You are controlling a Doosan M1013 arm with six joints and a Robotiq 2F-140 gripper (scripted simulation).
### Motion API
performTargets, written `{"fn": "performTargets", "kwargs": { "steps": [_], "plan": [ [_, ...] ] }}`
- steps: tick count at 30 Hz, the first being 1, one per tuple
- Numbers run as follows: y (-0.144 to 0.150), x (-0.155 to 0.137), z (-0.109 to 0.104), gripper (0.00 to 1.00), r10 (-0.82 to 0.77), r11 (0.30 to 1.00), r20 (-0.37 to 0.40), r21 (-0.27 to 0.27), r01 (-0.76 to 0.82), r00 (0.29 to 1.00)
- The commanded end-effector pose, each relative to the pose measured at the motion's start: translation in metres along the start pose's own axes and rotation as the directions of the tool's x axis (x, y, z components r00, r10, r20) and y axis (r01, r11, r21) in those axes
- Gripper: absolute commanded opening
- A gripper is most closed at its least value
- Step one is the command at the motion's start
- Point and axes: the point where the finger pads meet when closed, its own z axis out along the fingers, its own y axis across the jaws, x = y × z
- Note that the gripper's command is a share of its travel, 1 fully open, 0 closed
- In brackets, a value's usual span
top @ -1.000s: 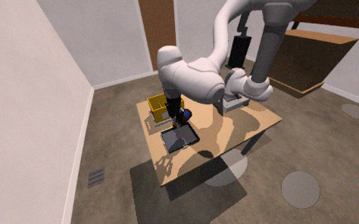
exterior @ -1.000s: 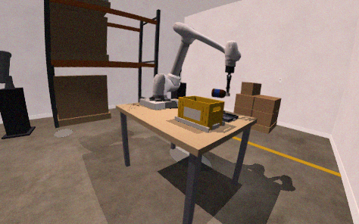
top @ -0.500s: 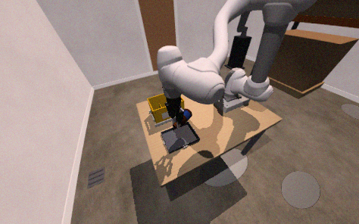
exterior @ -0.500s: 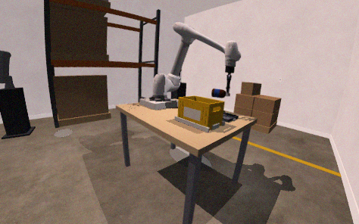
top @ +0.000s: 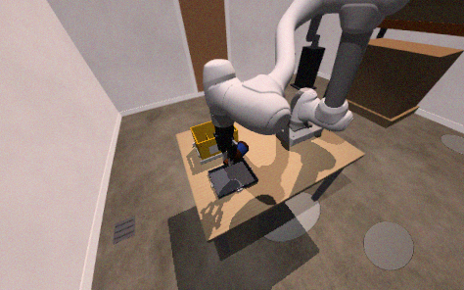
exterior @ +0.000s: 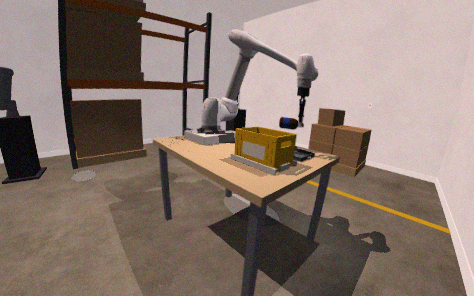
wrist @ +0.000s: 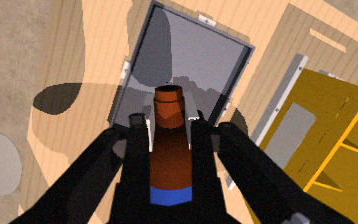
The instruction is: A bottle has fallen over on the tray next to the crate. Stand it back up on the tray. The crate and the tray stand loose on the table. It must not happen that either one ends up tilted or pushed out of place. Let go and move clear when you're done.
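The brown bottle [top: 242, 148] [exterior: 288, 122] [wrist: 170, 167] with a blue label is in the air, lying about level. My gripper [top: 229, 159] [exterior: 301, 123] [wrist: 169, 105] points down and is shut on the bottle near its neck. In the wrist view the mouth shows beyond the fingertips, and the base is hidden below the picture's edge. The dark grey tray [top: 223, 182] [exterior: 304, 154] [wrist: 205, 55] lies on the table below, and nothing stands on the part that shows. The yellow crate [top: 205, 148] [exterior: 280, 156] [wrist: 325, 107] stands upright beside the tray.
The crate sits on a light grey base [exterior: 255, 164] [wrist: 272, 117] on the wooden table [top: 263, 147] [exterior: 199, 160] [wrist: 105, 30]. The arm's own base [top: 302, 136] [exterior: 209, 137] is mounted at the other side of the table. Cardboard boxes [exterior: 336, 142] stand beyond the table.
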Motion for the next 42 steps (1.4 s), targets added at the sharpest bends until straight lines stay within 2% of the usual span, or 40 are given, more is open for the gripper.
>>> {"fn": "performTargets", "kwargs": {
  "steps": [1,10,16,42],
  "plan": [
    [0.0,0.0,-0.0001,0.1,0.047,0.999,0.0,0.0,-0.047,0.999],
    [0.0,0.0,-0.0001,0.1,0.182,0.983,0.0,0.0,-0.182,0.983],
    [0.0,0.0,-0.0001,0.1,0.214,0.977,0.0,0.0,-0.214,0.977],
    [0.0,0.0,-0.0001,0.1,0.223,0.975,0.0,0.0,-0.223,0.975]
  ]
}}
